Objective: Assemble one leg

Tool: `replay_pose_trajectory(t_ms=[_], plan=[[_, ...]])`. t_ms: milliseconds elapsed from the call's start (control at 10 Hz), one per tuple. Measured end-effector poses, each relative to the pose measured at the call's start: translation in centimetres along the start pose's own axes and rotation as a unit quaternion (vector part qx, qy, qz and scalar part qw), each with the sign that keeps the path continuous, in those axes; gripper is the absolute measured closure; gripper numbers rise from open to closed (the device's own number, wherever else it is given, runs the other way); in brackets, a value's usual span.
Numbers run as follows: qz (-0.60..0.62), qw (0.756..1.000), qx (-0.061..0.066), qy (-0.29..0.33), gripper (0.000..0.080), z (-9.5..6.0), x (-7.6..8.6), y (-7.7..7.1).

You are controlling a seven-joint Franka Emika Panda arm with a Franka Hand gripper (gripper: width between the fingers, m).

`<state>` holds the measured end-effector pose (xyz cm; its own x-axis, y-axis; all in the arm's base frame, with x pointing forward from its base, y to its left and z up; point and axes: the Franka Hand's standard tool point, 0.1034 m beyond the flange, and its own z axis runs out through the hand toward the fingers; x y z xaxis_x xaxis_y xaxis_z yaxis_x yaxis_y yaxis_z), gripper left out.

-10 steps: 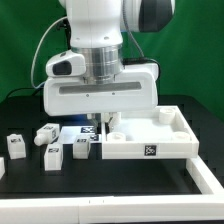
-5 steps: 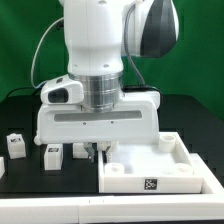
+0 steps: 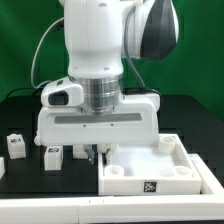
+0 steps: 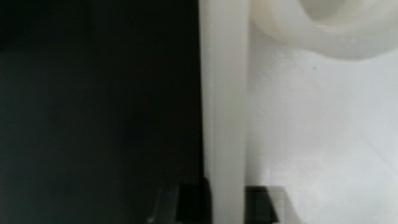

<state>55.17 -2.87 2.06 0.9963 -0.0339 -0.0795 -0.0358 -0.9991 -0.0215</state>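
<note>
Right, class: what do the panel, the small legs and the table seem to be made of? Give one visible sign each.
Panel: probably white plastic, smooth and matt; moulded round sockets, even walls. Legs: likely the same white plastic; black-and-white tags on them. Table: black, matt, no shine; material unclear, perhaps a mat.
</note>
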Motion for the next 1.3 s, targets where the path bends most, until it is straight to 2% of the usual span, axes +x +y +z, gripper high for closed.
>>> replay_pose_trajectory(t_ms=[300, 700, 800, 900, 1000, 1100, 1200, 1300], plan=[[0.014, 1.0, -0.005, 0.008, 0.0751, 1.0, 3.0, -0.9], [0.021, 1.0, -0.006, 0.005, 0.075, 1.0, 3.3, -0.8], [0.021, 1.0, -0.005, 0.004, 0.0713, 1.0, 3.3, -0.8], [0.021, 1.0, -0.005, 0.004, 0.0713, 1.0, 3.2, -0.8], [0.021, 1.0, -0.005, 0.004, 0.052, 1.0, 3.2, -0.9], [0.021, 1.0, -0.001, -0.01, 0.052, 0.2, 2.8, -1.0], [0.018, 1.0, 0.004, -0.022, 0.0336, -1.2, 2.3, -0.5], [0.015, 1.0, 0.006, -0.016, 0.0218, -2.7, 2.1, 0.7]])
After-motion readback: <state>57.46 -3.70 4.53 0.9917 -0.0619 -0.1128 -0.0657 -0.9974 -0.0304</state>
